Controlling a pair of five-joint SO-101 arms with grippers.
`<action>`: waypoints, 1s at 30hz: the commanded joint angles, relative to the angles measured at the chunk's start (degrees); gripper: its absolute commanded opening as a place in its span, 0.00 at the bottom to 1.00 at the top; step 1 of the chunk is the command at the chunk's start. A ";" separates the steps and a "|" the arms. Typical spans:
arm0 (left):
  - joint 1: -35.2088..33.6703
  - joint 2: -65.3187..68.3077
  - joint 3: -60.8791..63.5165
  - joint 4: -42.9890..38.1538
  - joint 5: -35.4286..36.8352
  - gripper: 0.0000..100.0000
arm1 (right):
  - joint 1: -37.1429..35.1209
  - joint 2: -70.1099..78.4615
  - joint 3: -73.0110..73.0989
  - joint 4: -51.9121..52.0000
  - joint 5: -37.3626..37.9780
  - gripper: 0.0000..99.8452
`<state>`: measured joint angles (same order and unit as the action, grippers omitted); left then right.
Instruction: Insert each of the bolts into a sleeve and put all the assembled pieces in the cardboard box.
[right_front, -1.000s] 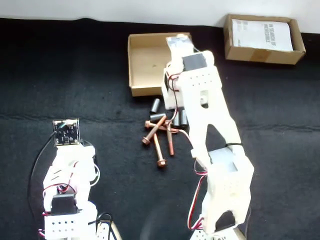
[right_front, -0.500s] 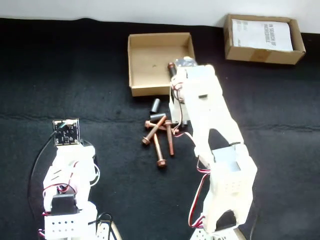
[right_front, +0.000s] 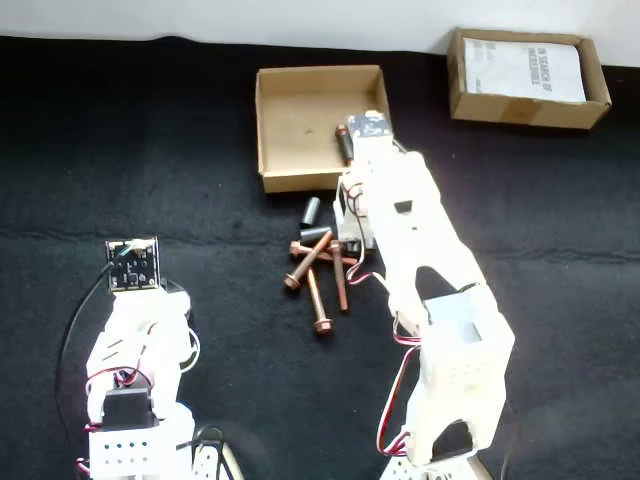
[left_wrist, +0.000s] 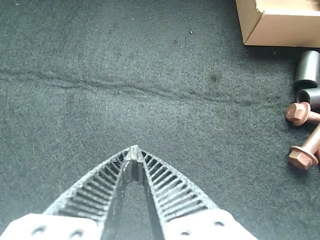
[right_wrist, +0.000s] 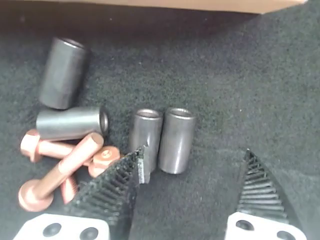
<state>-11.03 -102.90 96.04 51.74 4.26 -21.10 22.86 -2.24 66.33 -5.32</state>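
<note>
Right gripper (right_wrist: 195, 156): hanging low over the black mat (right_wrist: 235, 90), fingers spread wide, grasping nothing.
Paired sleeves (right_wrist: 147, 130): lying side by side and touching each other, just ahead of the right fingers and nearer to one toothed finger (right_wrist: 115, 190) than to the other; overlapping that finger's tip in the wrist view, whether touching it or not being impossible to tell.
Other sleeves (right_wrist: 62, 72): lying out past the same finger's outer side, one crosswise and one farther ahead, toward the box wall.
Bolts (right_wrist: 57, 172): crossing one another in a loose heap just outside that finger, right beside the crosswise sleeve.
Assembled piece (right_front: 346, 148): lying inside the cardboard box, well ahead of the right fingers, showing a copper head at one end of a dark sleeve.
Cardboard box (right_front: 300, 182): sitting open beyond the loose sleeves, ahead of the right fingers.
Left gripper (left_wrist: 134, 150): hanging over the mat with fingers clenched tip to tip, grasping nothing; keeping well apart from the heap, with sleeves, bolt heads and a box corner lying far ahead and off to one side of the fingers.
Second box (right_front: 470, 95): holding a printed sheet, sitting well apart from both pairs of fingers.
</note>
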 joint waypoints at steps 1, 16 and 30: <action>-0.57 0.22 1.19 -0.88 -0.26 0.01 | 0.92 -3.74 1.45 -3.03 0.44 0.27; -0.57 0.22 1.19 -1.05 -0.26 0.01 | 1.27 4.44 1.71 -6.73 0.53 0.27; -0.66 0.22 1.19 -1.05 -0.26 0.01 | 0.92 5.23 1.71 -6.55 0.53 0.02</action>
<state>-11.03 -102.90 96.04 51.74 4.26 -18.46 27.60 -0.04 60.09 -5.05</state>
